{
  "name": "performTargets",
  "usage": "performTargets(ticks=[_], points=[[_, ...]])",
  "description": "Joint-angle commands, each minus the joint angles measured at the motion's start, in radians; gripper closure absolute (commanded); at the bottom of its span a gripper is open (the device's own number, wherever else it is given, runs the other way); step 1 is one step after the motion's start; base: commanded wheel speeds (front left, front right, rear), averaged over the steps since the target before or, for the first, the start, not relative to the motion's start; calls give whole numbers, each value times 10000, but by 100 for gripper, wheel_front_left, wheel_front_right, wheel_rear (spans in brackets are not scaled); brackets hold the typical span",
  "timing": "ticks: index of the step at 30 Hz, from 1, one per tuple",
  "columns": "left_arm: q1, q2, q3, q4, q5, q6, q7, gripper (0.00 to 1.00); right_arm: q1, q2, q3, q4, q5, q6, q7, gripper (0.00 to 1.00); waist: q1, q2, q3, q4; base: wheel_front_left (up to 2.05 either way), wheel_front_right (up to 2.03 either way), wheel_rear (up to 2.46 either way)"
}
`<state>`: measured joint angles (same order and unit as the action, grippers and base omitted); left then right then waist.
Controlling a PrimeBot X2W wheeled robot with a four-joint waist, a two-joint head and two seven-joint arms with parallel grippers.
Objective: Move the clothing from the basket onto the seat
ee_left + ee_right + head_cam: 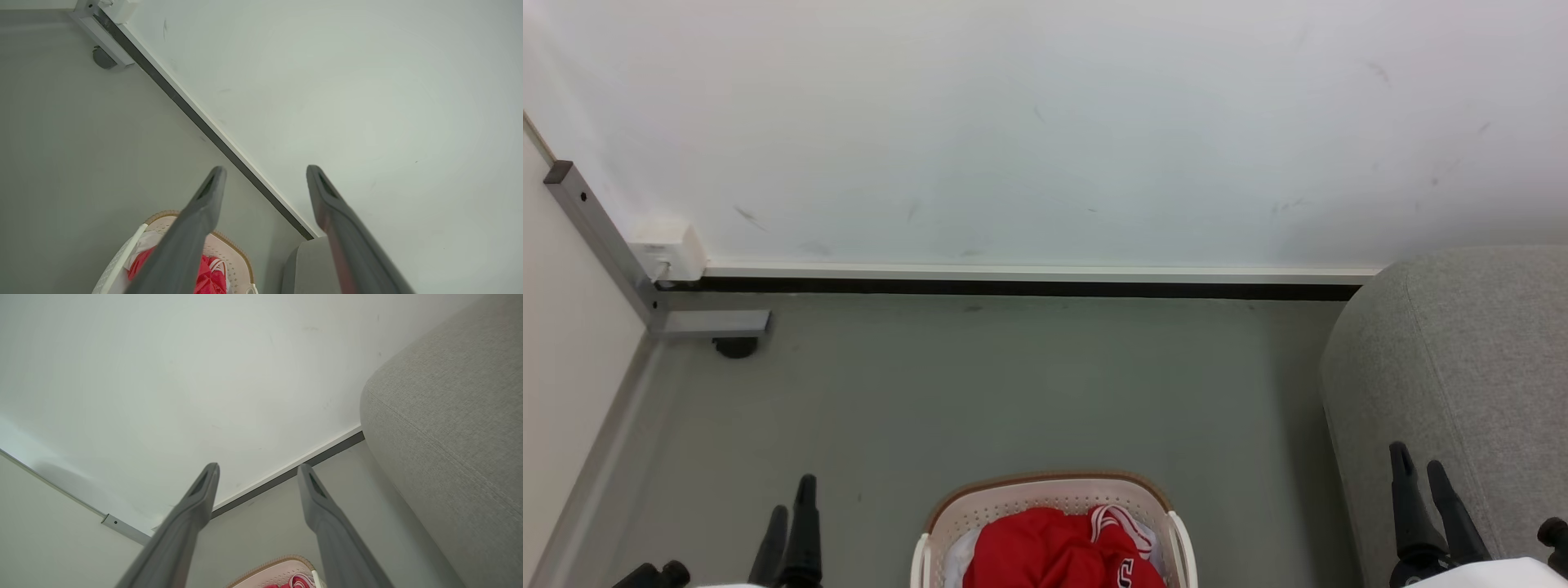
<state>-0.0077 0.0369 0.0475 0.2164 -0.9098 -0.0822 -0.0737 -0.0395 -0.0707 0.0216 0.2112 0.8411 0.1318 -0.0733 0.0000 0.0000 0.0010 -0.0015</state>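
Both arms are hanging low on either side of the basket (1045, 478), and it is looking like a ready pose before a first reach. The left gripper (792, 496) is sitting over bare floor (980, 384) with its fingers spread wide and nothing between them. The right gripper (1417, 457) is sitting in front of the rounded side of the seat (1462, 359), also spread and carrying nothing. Wide jaws are making sense here, since thin fabric wants a broad pinch.

The clothing (1045, 547) is lying heaped inside the basket, red with white-and-red trim curling at the top and a white letter cut off by the frame edge. How many garments are in there is hard to say, because the basket bottom is cropped.

The basket is standing on the floor between the grippers. The seat is rising to the robot's right, apart from it, with a strip of floor between them. All the red is in the basket, so I am judging the task as not yet begun.

The floor is smooth grey-green. A scuffed white wall (1045, 122) is meeting it at a dark baseboard (1029, 287). A metal rail (596, 229) is running down the left corner.
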Motion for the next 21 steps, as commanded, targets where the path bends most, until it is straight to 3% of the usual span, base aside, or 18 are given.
performTargets(ticks=[1,21], points=[[18,103,-12,-154,397,34,-101,0,-100,-137,31,-140,-339,-8,-110,0,0,0,0,-1,0,0,0],[247,125,-159,-336,2796,235,-695,0,-14,-110,165,-44,-2899,-11,-702,0,0,0,-9,-11,0,0,0]])
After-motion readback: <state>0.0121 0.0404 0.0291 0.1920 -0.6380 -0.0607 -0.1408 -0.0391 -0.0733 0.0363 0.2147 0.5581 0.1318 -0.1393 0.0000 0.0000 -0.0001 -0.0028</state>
